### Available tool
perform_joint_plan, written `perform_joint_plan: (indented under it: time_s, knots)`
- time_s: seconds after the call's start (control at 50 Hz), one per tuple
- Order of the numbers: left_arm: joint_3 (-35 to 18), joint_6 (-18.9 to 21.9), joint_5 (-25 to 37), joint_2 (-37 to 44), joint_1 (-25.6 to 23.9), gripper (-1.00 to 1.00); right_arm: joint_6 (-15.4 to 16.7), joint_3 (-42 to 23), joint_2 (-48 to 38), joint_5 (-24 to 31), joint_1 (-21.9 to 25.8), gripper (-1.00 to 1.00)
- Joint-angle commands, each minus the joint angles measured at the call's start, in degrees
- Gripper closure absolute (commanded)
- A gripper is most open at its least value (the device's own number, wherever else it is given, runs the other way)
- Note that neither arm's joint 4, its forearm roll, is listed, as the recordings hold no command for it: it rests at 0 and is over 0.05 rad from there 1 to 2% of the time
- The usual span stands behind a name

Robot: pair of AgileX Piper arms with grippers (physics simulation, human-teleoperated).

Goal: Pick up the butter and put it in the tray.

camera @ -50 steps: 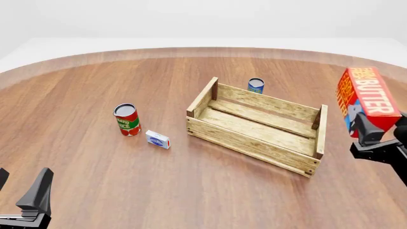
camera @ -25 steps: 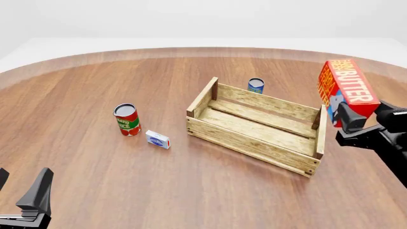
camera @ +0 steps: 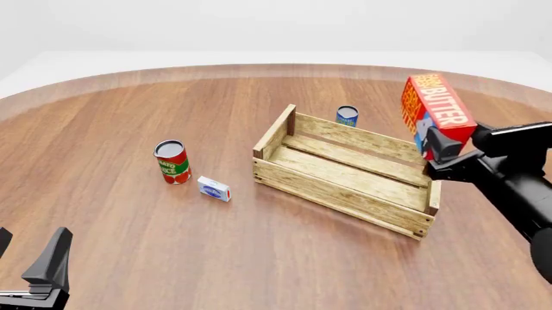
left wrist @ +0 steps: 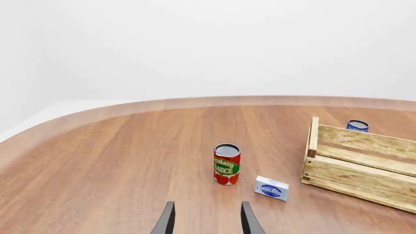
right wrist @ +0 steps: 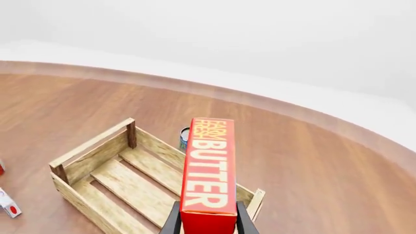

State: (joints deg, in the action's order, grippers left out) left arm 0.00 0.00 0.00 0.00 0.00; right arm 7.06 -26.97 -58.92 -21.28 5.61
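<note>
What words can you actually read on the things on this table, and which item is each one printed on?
"BUTTER", large white letters, on the butter carton held in the right gripper.
"FARM FRESH", small orange letters above it, same carton.
"TOMATO SAUCE" on the red-and-green can.
Small white-and-blue box: logo too small to read.
Blue can: lettering too small to read.

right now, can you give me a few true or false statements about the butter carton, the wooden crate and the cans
1. The right gripper holds the red and orange butter carton in the air. True.
2. The carton lies flat inside the light-wood slatted crate. False: it is above the crate's right end.
3. The red-and-green tomato sauce can stands inside the crate. False: it stands on the table, left of it.
4. The left gripper is open and holds nothing. True.
</note>
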Motion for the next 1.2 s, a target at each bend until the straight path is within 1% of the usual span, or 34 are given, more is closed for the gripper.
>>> perform_joint_plan:
  time_s: [0.02, 0.32, 0.38, 0.64, 0.92, 1.2]
  knots:
    - [0.0, 0.0, 0.0, 0.0, 0.0, -1.0, -1.1, -3.1, -4.7, -2.7, 2.1, 1.0]
    - [0.0, 0.0, 0.0, 0.0, 0.0, -1.0, -1.4, -4.3, -10.9, -6.0, 4.1, 1.0]
    - [0.0, 0.0, 0.0, 0.0, 0.0, -1.0, -1.4, -5.0, -12.9, -6.9, 5.3, 1.0]
    - [0.0, 0.0, 0.0, 0.0, 0.0, -1.0, -1.6, -6.7, -17.5, -8.4, 6.9, 1.0]
    - [0.0, 0.0, 0.0, 0.0, 0.0, -1.0, -1.4, -8.0, -20.5, -9.7, 7.1, 1.0]
    - [0.0, 0.0, 0.0, 0.0, 0.0, -1.0, -1.9, -9.5, -24.5, -11.3, 7.8, 1.0]
